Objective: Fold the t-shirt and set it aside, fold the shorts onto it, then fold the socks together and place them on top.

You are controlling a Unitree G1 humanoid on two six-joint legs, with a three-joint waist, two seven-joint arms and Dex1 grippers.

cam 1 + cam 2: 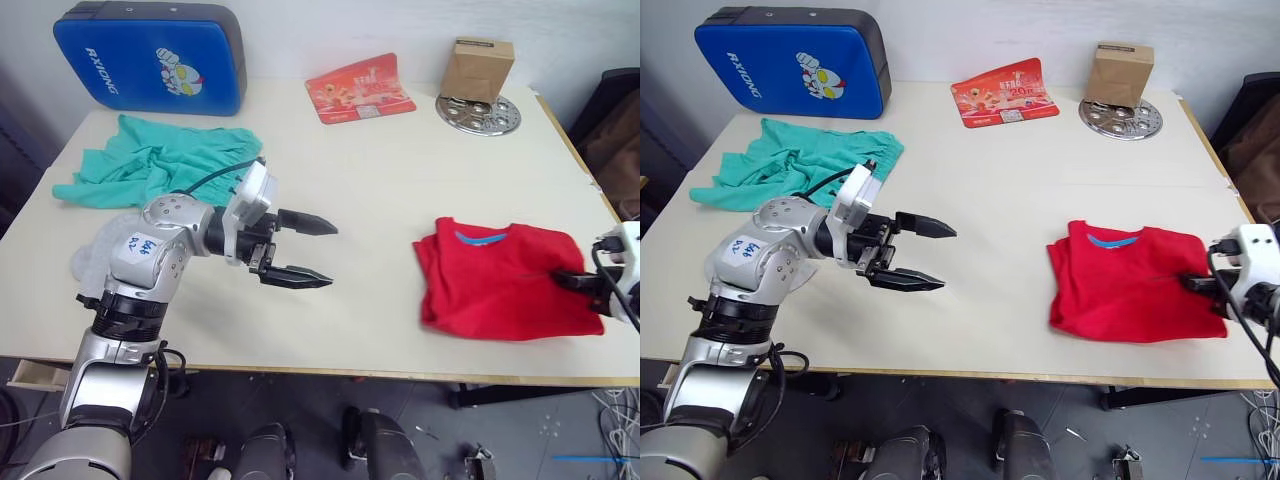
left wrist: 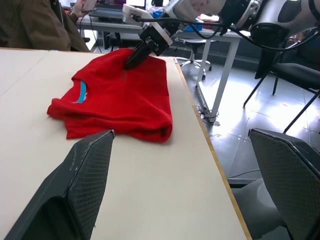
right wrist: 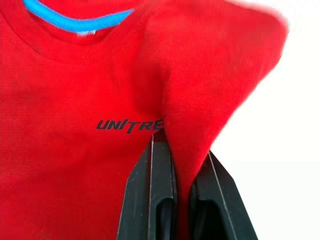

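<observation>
Item count, head views: one red t-shirt, lower right of the frame; one pair of teal-green shorts, upper left; one light grey sock visible at the left edge, largely hidden behind the arm, so a second cannot be confirmed; one blue padded case, top left; one red printed card, top centre; one brown cardboard box, top right; one round perforated metal plate beneath that box; one table; two grippers: left gripper, right gripper.
</observation>
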